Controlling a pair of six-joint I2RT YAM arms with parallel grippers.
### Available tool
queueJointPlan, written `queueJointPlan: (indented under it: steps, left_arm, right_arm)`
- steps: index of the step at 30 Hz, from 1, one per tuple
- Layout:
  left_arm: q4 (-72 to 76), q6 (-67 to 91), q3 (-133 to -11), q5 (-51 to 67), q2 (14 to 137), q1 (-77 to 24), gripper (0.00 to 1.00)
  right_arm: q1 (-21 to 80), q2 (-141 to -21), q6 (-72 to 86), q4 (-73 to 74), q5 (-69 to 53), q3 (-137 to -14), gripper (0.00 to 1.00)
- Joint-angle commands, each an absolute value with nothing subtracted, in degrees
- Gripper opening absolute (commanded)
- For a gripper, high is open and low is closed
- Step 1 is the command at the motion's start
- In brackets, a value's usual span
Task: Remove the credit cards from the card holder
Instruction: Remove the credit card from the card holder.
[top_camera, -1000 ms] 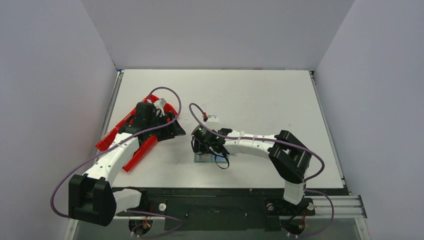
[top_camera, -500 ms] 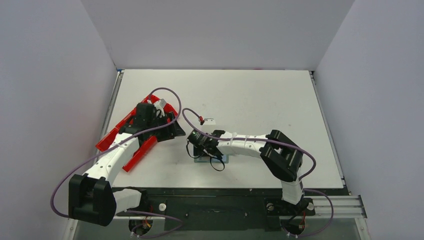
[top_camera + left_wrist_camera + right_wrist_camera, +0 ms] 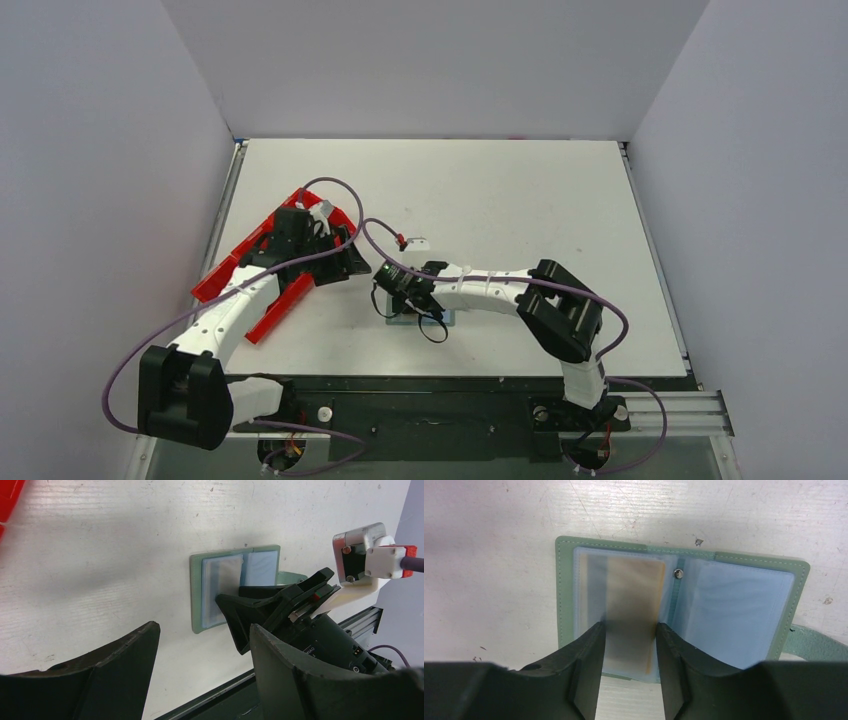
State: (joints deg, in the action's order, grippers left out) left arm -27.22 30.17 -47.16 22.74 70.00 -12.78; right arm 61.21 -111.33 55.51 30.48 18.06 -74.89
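The card holder [image 3: 679, 595] is lying open and flat on the white surface [image 3: 500, 190], near the front edge and about in the middle. Its green cover is facing down and its clear pockets are facing up. A tan card [image 3: 634, 585] is sitting inside the left pocket. The right pocket is looking pale blue, and I cannot tell if a card is in it. A little tab [image 3: 814, 645] is sticking out from the right side of the holder and lying on the surface.

The right gripper [image 3: 630, 626] is reaching down onto the left half of the holder, at the middle of that half. Its two fingers are standing partly apart, so it is open. The tan card is showing in the gap between them. From the left wrist view, one fingertip is touching the clear pocket.

The left gripper [image 3: 202, 630] is partly open and holding nothing. It is hanging above the surface, to the left of the holder and apart from it.

A red tray [image 3: 215, 280] is lying on the left part of the surface, under the left arm.
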Motion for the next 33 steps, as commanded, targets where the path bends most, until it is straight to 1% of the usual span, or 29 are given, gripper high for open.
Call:
queueJointPlan:
  steps: [1, 10, 16, 28, 33]
  left_arm:
    - [-26.11, 29.3, -47.04, 23.12, 70.1, -12.92, 0.64]
    - [-25.52, 29.43, -46.91, 24.62, 71.16, -13.68, 0.64]
    - [-24.75, 30.38, -46.53, 24.32, 72.18, -15.93, 0.64]
    - [-16.25, 37.16, -43.97, 24.95, 78.64, -23.06, 0.64]
    - [-13.31, 38.91, -44.01, 24.31, 81.93, -25.84, 0.62]
  right_arm:
    - [61.03, -112.17, 55.23, 30.32, 18.31, -73.56, 0.34]
    - [58.41, -108.81, 55.64, 23.8, 13.41, -66.56, 0.1]
    - [56.78, -106.72, 55.89, 18.21, 9.74, -61.74, 0.0]
    - [53.54, -103.41, 57.0, 6.82, 2.64, -53.03, 0.0]
    - [52.75, -102.62, 57.12, 4.31, 1.31, -51.18, 0.0]
